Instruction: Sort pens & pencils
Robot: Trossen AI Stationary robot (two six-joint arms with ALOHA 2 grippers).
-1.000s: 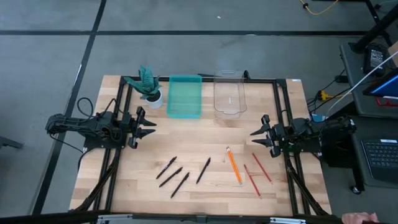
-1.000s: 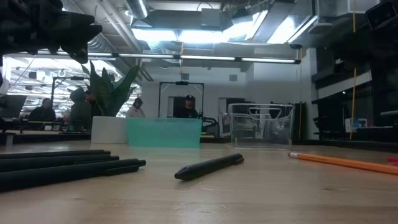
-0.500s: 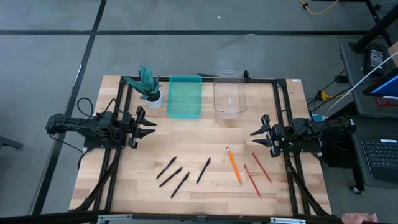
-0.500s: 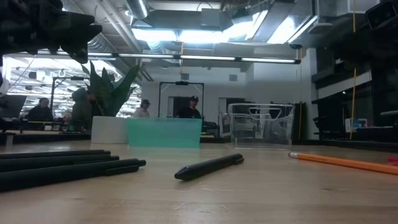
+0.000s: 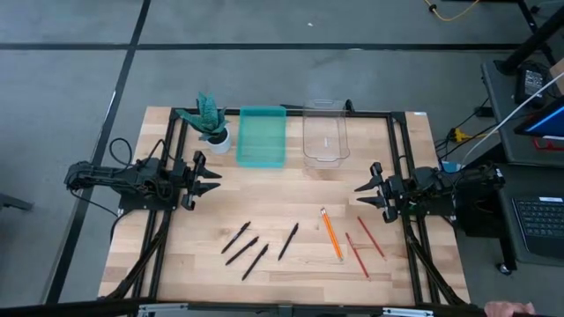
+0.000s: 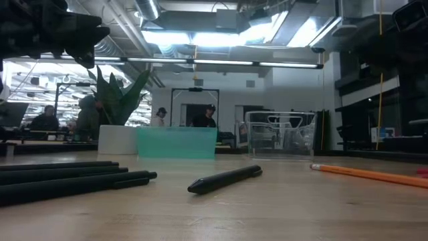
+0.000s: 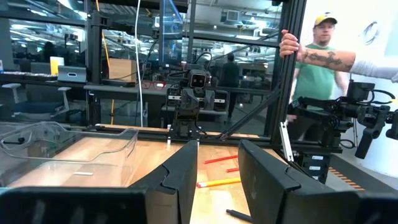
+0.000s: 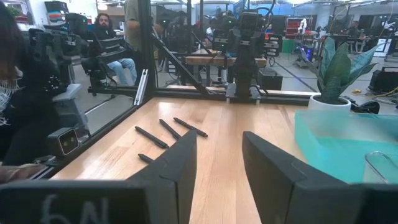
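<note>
Only part of each group is showing at table level: in the low view the red pencils are barely peeking in at the right edge, and the nearest pens are blurring into dark bars. From above, four black pens (image 5: pixel 256 246) are lying slanted, loosely side by side, on the front-left part of the worktop (image 5: pixel 291 189). Just right of them, two orange pencils (image 5: pixel 330 234) are resting so close together that they are hard to separate (they could pass for one), and two red pencils (image 5: pixel 365 246) are lying beside those, all flat on the wood.

A teal tray (image 5: pixel 262 136) and a clear tray (image 5: pixel 322 136) are standing side by side at the far edge, with a small potted plant (image 5: pixel 211 119) left of the teal one. The wide middle strip of wood between trays and sticks is lying open.

The left hand (image 5: pixel 212 178) is hovering at the left side, fingers parted and holding nothing. The right hand (image 5: pixel 360 195) is hovering at the right side, likewise parted, gripping nothing. A person (image 7: pixel 323 62) is standing beyond the frame.
</note>
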